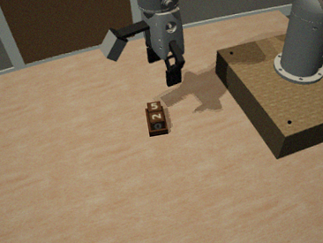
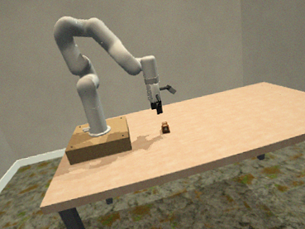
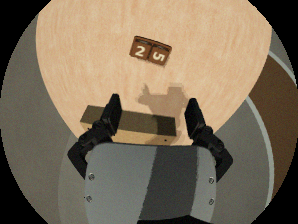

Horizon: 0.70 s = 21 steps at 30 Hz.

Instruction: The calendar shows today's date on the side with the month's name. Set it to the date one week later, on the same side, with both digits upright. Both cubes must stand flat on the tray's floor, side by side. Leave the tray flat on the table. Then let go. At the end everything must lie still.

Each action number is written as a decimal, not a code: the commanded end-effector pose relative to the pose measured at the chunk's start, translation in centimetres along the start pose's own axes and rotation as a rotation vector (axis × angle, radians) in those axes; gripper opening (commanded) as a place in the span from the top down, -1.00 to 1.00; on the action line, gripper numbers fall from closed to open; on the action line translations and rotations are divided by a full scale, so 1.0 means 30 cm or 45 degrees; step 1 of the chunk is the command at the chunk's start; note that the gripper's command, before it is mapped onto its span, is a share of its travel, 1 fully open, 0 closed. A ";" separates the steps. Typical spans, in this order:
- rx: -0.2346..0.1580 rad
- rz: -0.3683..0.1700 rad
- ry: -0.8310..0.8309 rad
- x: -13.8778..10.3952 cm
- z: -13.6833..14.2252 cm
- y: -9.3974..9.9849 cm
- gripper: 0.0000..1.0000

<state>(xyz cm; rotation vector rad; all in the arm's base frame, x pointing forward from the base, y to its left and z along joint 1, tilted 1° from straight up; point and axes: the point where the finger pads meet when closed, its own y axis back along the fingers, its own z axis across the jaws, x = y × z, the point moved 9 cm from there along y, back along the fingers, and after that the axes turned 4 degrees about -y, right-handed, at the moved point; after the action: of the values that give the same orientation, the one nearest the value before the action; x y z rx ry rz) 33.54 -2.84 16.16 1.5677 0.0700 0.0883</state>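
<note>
While my gripper (image 1: 168,68) (image 2: 157,107) (image 3: 154,103) hangs fully open with nothing between its fingers, the calendar (image 1: 156,120) (image 2: 166,128) (image 3: 150,50) sits on the table (image 1: 86,186) (image 2: 220,131) (image 3: 90,60), below the jaws and well apart from them.

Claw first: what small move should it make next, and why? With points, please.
I'd probably slide the claw (image 1: 163,66) (image 2: 157,109) (image 3: 154,103) sideways over the number cubes (image 1: 154,111) (image 2: 165,124) (image 3: 151,53) before lowering it. It hangs open above the table, and the wrist view shows them off to one side, not between its jaws.
</note>
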 end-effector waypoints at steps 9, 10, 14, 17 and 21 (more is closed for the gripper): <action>-0.007 0.012 0.482 -0.132 0.045 -0.012 -1.00; -0.007 0.012 0.483 -0.133 0.045 -0.012 -1.00; -0.008 0.011 0.650 -0.180 0.057 -0.021 -1.00; -0.009 0.011 0.738 -0.204 0.062 -0.027 -1.00; -0.010 0.010 0.884 -0.245 0.069 -0.037 -1.00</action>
<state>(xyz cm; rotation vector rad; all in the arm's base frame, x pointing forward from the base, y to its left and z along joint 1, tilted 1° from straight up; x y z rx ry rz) 27.83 -5.20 15.11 1.5035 0.5066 0.5216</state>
